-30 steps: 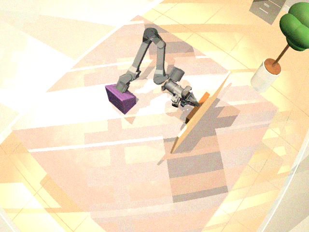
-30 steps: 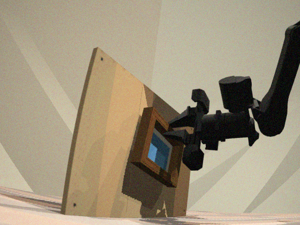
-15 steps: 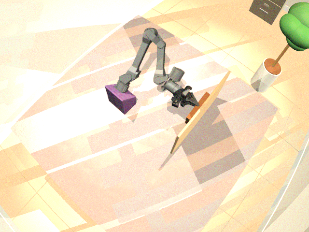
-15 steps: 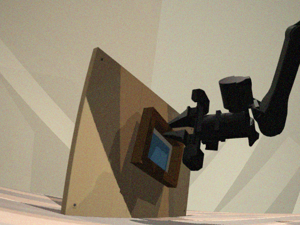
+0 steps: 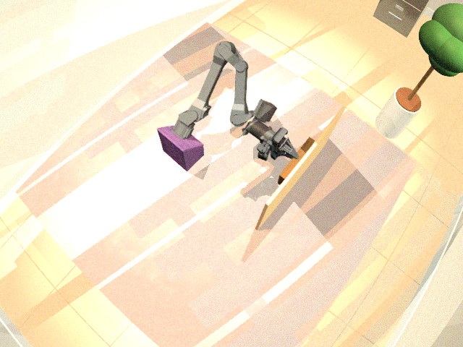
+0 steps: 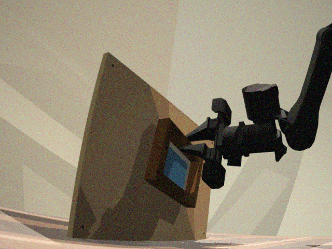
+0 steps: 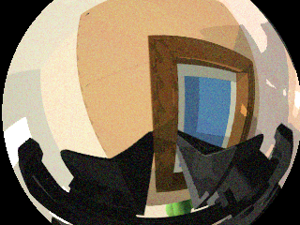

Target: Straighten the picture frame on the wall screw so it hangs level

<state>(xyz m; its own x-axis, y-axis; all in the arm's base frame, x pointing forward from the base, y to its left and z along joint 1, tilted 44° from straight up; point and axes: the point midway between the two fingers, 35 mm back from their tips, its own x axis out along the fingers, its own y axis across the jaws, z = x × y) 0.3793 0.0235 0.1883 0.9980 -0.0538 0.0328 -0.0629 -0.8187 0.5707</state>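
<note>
The picture frame (image 5: 290,170) (image 6: 157,152) (image 7: 164,94), brown wood around a blue picture, is on the front of the upright tan board (image 5: 263,214) (image 6: 112,134) (image 7: 112,84). It is tilted: in the exterior view its left side is higher and its right side lower against the board's edges. My gripper (image 5: 295,155) (image 6: 184,142) (image 7: 163,135) is shut on the frame's top bar, one finger above it and one inside the opening. The screw and the notched strip are hidden behind the frame. Whether the strip bears on the screw cannot be seen.
The arm stands on a purple block (image 5: 181,147), with its links arched high behind the gripper. A potted plant (image 5: 398,112) and a grey cabinet (image 5: 398,16) stand beyond the board. Patchy light and shadow cross the board and the floor.
</note>
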